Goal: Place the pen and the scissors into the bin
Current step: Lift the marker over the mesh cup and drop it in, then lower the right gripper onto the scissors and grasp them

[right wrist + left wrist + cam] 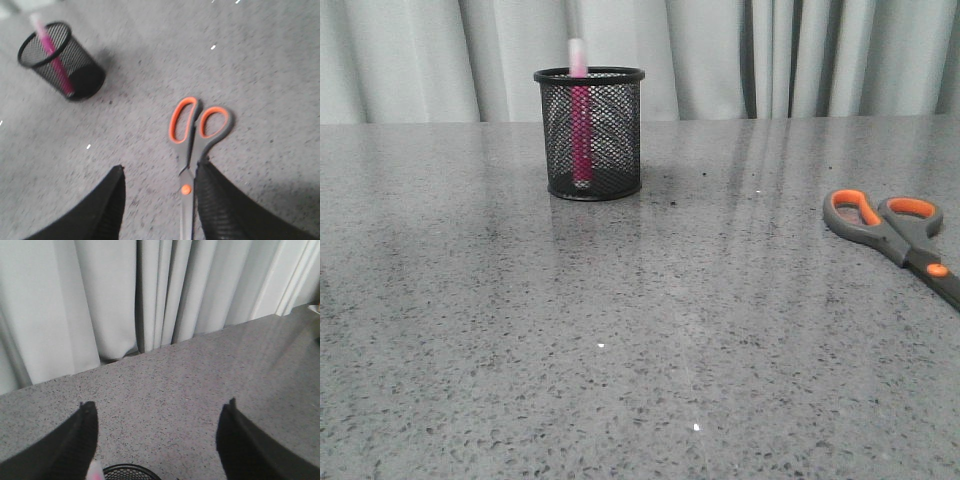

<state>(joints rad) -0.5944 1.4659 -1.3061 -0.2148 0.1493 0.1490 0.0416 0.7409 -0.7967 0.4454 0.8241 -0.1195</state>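
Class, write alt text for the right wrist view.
Grey-handled scissors with orange-lined loops lie flat on a speckled grey table, blades between the right gripper's open black fingers. Farther off, a pink pen stands in a black mesh bin.

No text, label, brand, number or sign can be read in any view; the pen, the scissors and the bin show none.

left gripper: jaws spread wide | right gripper: jaws partly open
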